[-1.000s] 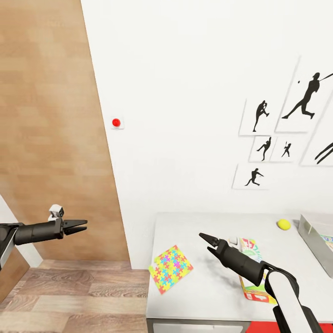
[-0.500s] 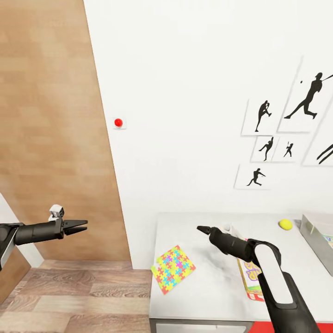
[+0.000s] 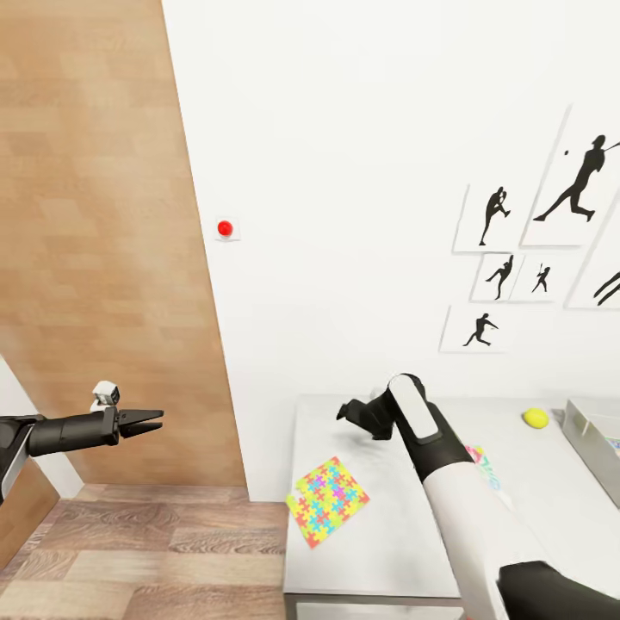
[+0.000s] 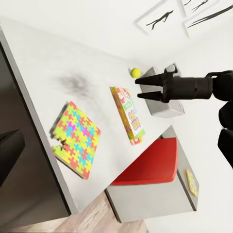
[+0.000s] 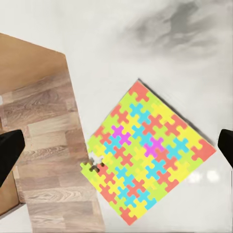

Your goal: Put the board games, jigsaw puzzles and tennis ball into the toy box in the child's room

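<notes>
One jigsaw puzzle (image 3: 327,501) lies flat at the near left corner of the pale table (image 3: 387,551), one corner over the edge. My right gripper (image 3: 344,412) hovers above the table's far left part. In the right wrist view it is open (image 5: 116,153), its fingertips (image 5: 8,154) wide apart over the jigsaw puzzle (image 5: 145,160). A board game (image 3: 486,469) peeks out behind my right forearm. The tennis ball (image 3: 536,418) rests by the toy box (image 3: 594,435) at the right edge. My left gripper (image 3: 146,422) is open, out over the floor left of the table.
A brown wooden door (image 3: 95,215) fills the left wall, with a red button (image 3: 225,228) beside it. Black sports pictures (image 3: 495,215) hang above the table. In the left wrist view a red seat (image 4: 150,165) sits under the table's long side.
My right arm has swung up and to the left, so its gripper now hangs over the puzzle's end of the table. The view shifted slightly. The left arm has not moved.
</notes>
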Robot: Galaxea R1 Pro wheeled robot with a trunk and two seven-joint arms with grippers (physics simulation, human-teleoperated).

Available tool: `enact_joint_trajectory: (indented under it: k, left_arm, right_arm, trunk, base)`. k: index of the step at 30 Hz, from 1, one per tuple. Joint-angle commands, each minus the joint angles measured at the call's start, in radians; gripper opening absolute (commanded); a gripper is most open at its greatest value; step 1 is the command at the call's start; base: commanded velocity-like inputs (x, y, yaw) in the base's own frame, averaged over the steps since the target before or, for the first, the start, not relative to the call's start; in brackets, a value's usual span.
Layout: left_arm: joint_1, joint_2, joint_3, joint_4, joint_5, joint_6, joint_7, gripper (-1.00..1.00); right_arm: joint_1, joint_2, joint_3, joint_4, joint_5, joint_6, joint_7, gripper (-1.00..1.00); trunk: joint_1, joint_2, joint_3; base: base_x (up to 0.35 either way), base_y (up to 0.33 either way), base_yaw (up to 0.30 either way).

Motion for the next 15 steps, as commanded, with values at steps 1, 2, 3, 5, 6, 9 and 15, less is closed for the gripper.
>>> enact_joint_trajectory:
  k: [1, 2, 3, 5, 6, 9, 15]
  left_arm:
    - [-0.001, 0.001, 0.0, 0.0, 0.0, 0.011, -0.004, 1.0]
    - [-0.001, 0.001, 0.0, 0.0, 0.0, 0.011, -0.004, 1.0]
    - [-0.001, 0.001, 0.0, 0.0, 0.0, 0.011, -0.004, 1.0]
    - [-0.001, 0.001, 0.0, 0.0, 0.0, 0.011, -0.004, 1.0]
    - [-0.001, 0.002, 0.0, 0.001, 0.0, 0.011, -0.004, 1.0]
    - [-0.001, 0.003, 0.0, 0.001, 0.0, 0.011, -0.004, 1.0]
    - [-0.001, 0.003, 0.0, 0.002, 0.0, 0.006, -0.004, 1.0]
  right_arm:
    - [-0.01, 0.002, 0.026, 0.016, -0.007, -0.01, -0.025, 1.0]
    - [-0.016, 0.002, 0.051, 0.026, -0.007, -0.02, -0.037, 1.0]
    - [-0.019, 0.0, 0.07, 0.033, -0.007, -0.028, -0.044, 1.0]
    - [-0.022, -0.003, 0.086, 0.039, -0.008, -0.034, -0.05, 1.0]
    - [-0.023, -0.005, 0.092, 0.042, -0.008, -0.036, -0.052, 1.0]
    - [-0.023, -0.008, 0.099, 0.043, -0.008, -0.037, -0.053, 1.0]
    - [-0.022, -0.012, 0.107, 0.044, -0.008, -0.039, -0.048, 1.0]
  trunk:
    - [0.001, -0.002, -0.002]
    - [0.001, -0.002, -0.002]
    - [0.001, -0.002, -0.002]
    - [0.001, -0.002, -0.002]
    - [0.001, -0.002, -0.002]
    - [0.001, -0.002, -0.002]
    - [0.001, -0.002, -0.002]
  base:
    - [0.0, 0.201, 0.0]
    - [0.0, 0.138, 0.0]
    - [0.0, 0.088, 0.0]
    - [0.0, 0.074, 0.0]
    - [0.015, 0.136, 0.0]
    - [0.036, 0.187, 0.0]
    - [0.013, 0.082, 0.0]
